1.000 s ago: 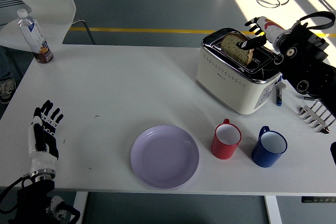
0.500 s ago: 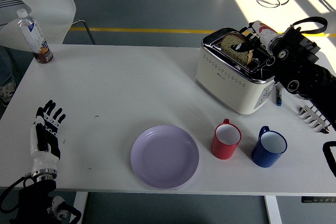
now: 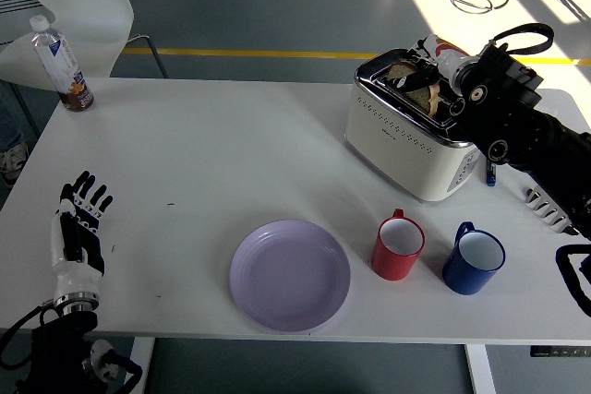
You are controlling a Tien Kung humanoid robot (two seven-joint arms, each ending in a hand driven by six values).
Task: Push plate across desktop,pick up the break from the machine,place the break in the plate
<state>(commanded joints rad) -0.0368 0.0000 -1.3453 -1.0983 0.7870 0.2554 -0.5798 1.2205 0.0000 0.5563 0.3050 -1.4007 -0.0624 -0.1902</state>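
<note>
Since the earlier frame, the right hand (image 3: 432,69) had reached further over the toaster (image 3: 417,137), its fingers curled round the bread (image 3: 414,82) standing in the slot. Whether the grip was firm could not be told, as the black arm hid much of it. The white table (image 3: 212,154) carried the cream toaster at the far right. Nearer the front edge lay the lilac plate (image 3: 290,274), with nothing on it. Just to its right stood a red mug (image 3: 398,245) and a blue mug (image 3: 473,258), apart from each other, insides showing white. A bottle (image 3: 61,64) stood at the far left corner, before a white chair (image 3: 69,6). The left hand (image 3: 77,239) rested at the near left edge, fingers spread, holding nothing. Grey floor with a yellow line (image 3: 240,53) lay beyond.
</note>
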